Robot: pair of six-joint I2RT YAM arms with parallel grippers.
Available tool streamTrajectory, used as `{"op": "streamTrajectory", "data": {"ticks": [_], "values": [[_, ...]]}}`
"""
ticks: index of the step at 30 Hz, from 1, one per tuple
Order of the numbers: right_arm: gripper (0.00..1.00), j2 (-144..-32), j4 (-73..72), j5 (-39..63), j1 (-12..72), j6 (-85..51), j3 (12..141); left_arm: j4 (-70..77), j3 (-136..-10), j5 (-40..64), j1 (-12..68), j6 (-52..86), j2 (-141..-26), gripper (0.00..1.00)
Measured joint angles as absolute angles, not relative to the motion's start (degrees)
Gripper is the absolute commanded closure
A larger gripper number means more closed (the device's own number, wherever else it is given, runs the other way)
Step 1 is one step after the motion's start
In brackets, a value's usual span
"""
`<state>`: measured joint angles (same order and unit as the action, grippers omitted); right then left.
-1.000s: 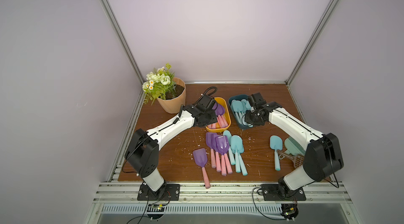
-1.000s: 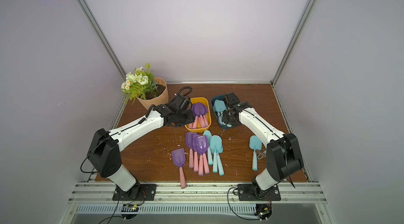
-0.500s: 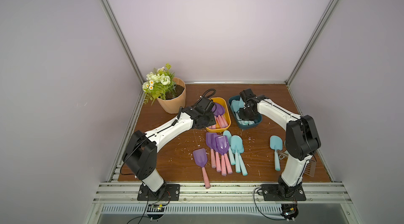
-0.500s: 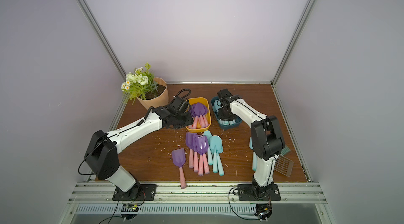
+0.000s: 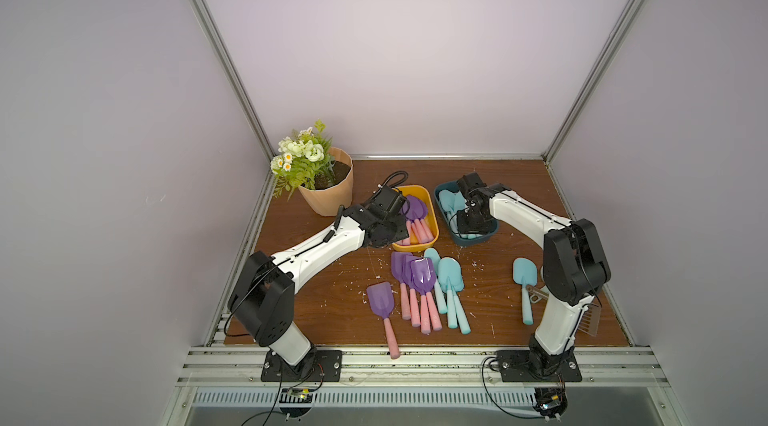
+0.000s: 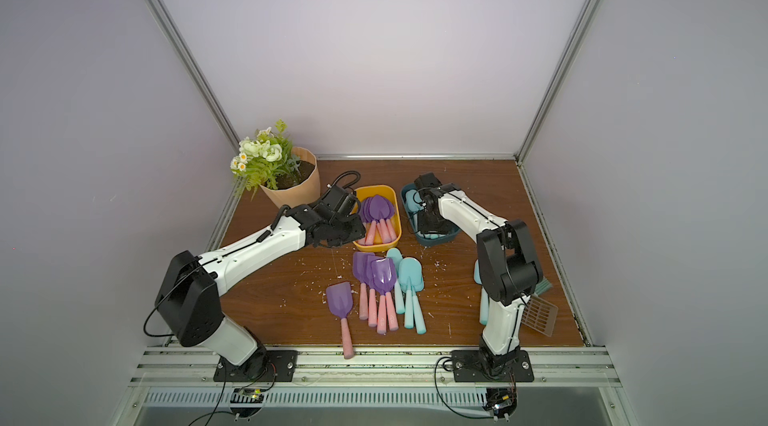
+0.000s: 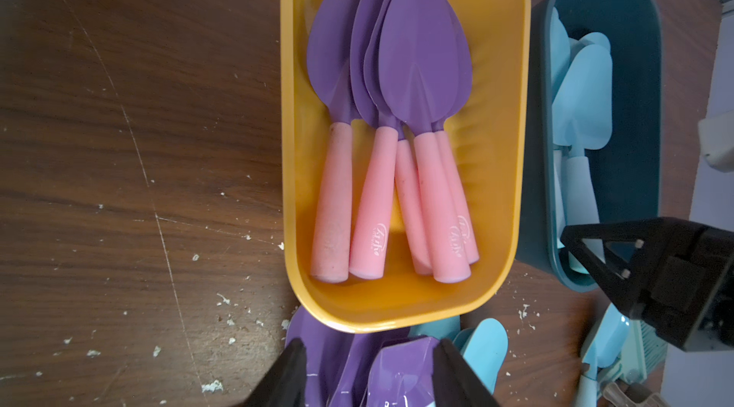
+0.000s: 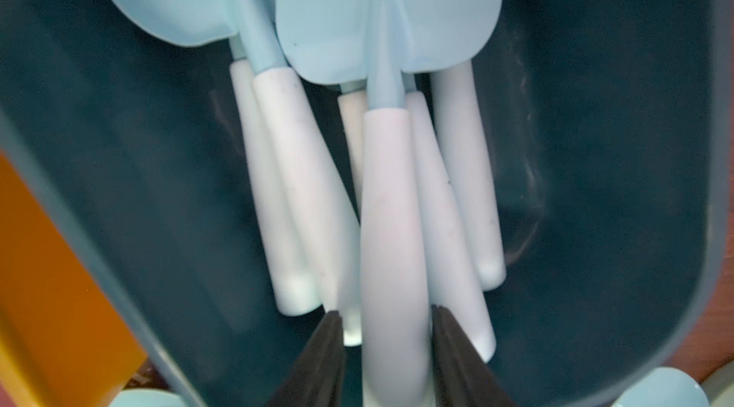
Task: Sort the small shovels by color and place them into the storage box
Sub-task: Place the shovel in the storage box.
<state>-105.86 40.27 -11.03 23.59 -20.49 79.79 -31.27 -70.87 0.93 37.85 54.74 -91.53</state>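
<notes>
Aqua shovel (image 8: 389,186), lying in blue box (image 8: 595,147): right gripper (image 8: 384,311) slack astride its handle, left gripper (image 7: 370,341) spread and empty; next, lift clear, fetch from loose shovels (image 5: 449,278).

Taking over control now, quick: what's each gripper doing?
Left gripper: open, holding nothing.
Right gripper: open, jaws loosely either side of an aqua shovel lying in the teal box.

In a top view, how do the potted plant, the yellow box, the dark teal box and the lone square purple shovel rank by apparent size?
1. potted plant
2. yellow box and dark teal box: about alike, both partly hidden
3. lone square purple shovel
</notes>
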Motion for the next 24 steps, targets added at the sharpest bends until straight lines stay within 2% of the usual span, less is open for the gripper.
{"op": "streamTrajectory", "data": {"ticks": [14, 20, 24], "values": [[0.58, -103.5, 39.24, -7.25, 26.61, -22.33, 77.76, -30.79, -62.65, 0.75, 37.85, 55.75, -86.32, 0.46], [0.55, -103.26, 41.87, -13.72, 26.87, -23.03, 78.7, -31.55, -54.98, 0.73, 38.89, 57.14, -79.18, 0.46], [0.54, -100.82, 43.07, -17.5, 26.89, -23.35, 78.72, -33.87, -51.09, 0.95, 43.44, 58.85, -75.02, 0.45]]}}
